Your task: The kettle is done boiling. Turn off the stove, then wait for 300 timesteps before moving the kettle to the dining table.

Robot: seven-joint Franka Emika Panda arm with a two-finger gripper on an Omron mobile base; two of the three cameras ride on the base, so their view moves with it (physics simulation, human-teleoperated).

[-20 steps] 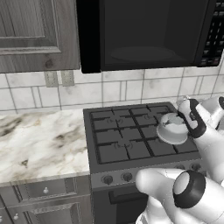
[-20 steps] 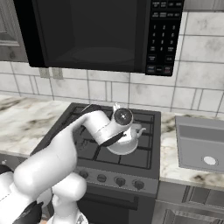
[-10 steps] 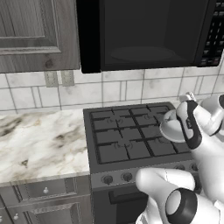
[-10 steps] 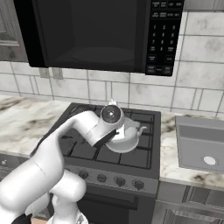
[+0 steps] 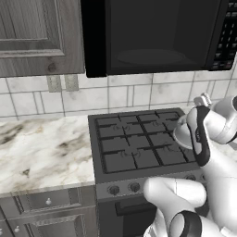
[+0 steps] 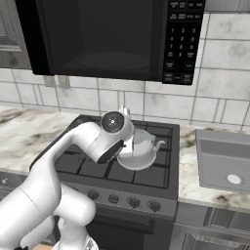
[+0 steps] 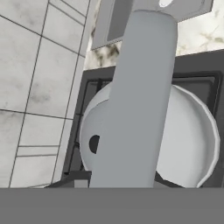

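The silver-grey kettle (image 6: 142,149) is over the right part of the black stove (image 6: 163,170), its spout pointing toward the sink. My gripper (image 6: 132,140) is at the kettle's top handle and looks shut on it. In the hand view the flat grey handle (image 7: 135,100) runs straight up the middle, very close, with the kettle's dome (image 7: 188,140) behind it; my fingertips are hidden. From the left base view the kettle (image 5: 182,135) is partly behind my forearm. The stove's grey knobs (image 6: 113,198) line its front. The dining table is out of view.
A black microwave (image 6: 97,34) hangs low over the stove (image 5: 134,148). A marble counter (image 5: 41,152) lies left of the stove under a grey wood cabinet (image 5: 28,37). A steel sink (image 6: 224,161) sits in the counter right of the stove. The tiled wall is close behind.
My wrist and forearm have swung round over the stove's right side. The kettle has gone with the hand, shifting slightly up and toward the back.
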